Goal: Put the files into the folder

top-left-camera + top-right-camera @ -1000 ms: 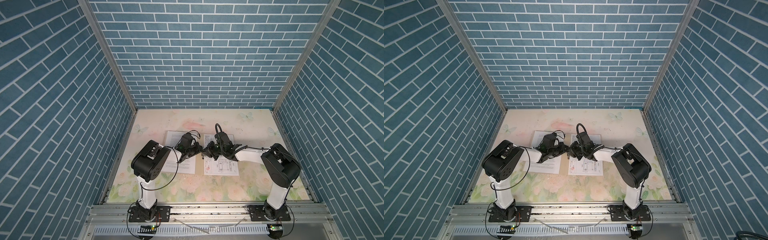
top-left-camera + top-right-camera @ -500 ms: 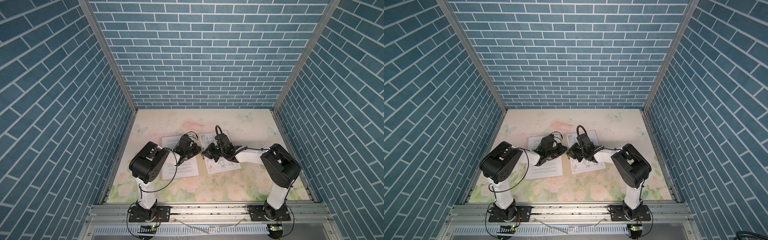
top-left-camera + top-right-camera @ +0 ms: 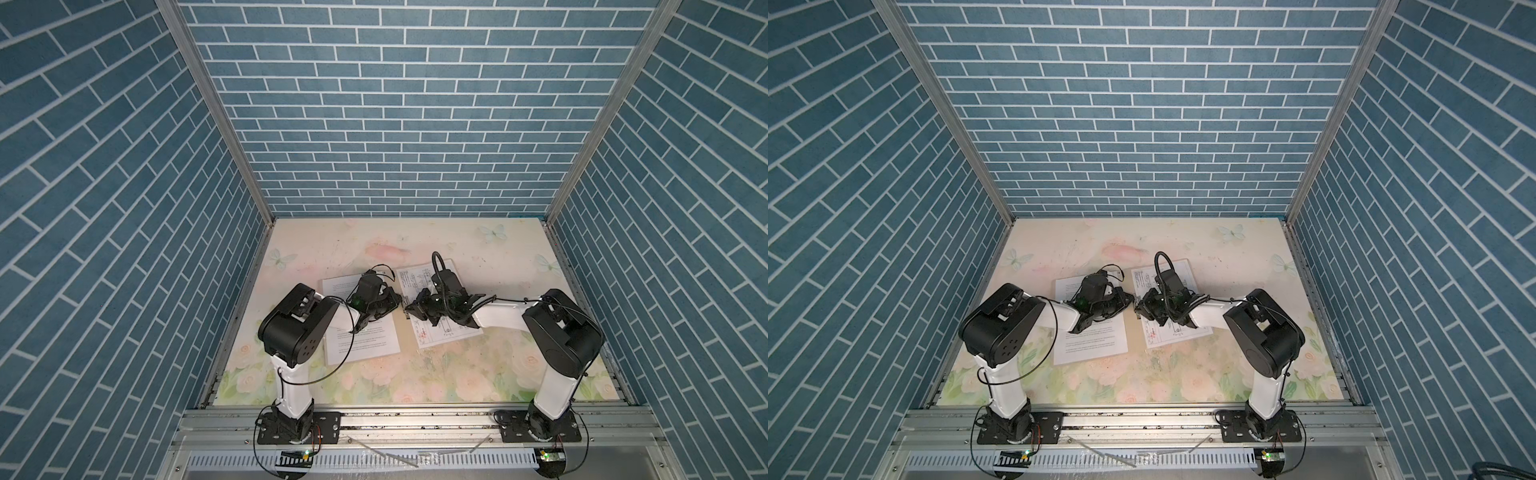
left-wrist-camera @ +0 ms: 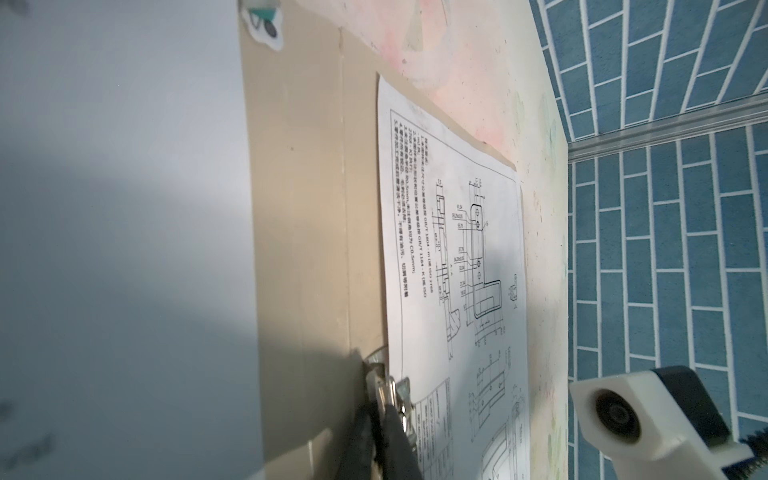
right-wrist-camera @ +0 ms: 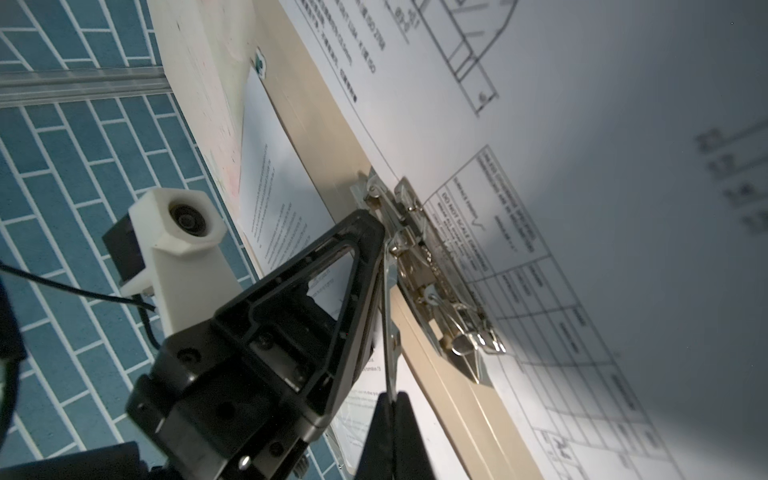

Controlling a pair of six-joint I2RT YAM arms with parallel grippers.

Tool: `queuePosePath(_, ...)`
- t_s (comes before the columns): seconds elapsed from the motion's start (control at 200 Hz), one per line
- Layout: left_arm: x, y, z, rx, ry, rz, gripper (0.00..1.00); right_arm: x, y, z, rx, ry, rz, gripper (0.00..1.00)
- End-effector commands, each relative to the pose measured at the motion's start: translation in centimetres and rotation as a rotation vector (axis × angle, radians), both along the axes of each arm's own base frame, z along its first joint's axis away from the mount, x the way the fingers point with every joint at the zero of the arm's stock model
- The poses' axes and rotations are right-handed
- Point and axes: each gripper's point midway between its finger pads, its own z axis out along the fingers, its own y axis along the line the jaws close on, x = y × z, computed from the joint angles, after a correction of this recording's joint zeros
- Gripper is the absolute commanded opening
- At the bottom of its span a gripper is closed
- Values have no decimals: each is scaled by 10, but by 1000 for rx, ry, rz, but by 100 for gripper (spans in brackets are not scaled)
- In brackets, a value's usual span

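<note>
Two white sheets are counted on one tan folder (image 4: 299, 216), which lies open near the middle of the desk (image 3: 478, 374): one text sheet (image 3: 365, 345) and one drawing sheet (image 3: 446, 328). One metal clip (image 5: 432, 266) is seen at the spine. The left tool (image 3: 397, 300) is clenched on this clip. The right tool (image 3: 409, 309) is clenched on a thin metal lever of it.
</note>
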Motion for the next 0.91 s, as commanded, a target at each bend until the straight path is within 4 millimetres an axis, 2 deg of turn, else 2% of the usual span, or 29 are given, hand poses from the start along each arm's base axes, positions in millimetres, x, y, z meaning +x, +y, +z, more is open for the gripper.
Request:
queuePosePath(0.0,-27,14,-45,104,144,-22,11,-15,-26,-28,-132,-8,34,3)
queuePosePath(0.135,-28,14,-47,116,148,-34,11,-14,-33,-34,-154,-32,47,2)
queuePosePath(0.73,-26,8,-55,129,174,-71,11,-20,-84,-90,-394,-51,109,0)
queuePosePath(0.9,-25,8,-55,124,173,-76,11,-19,-93,-97,-437,-61,111,0)
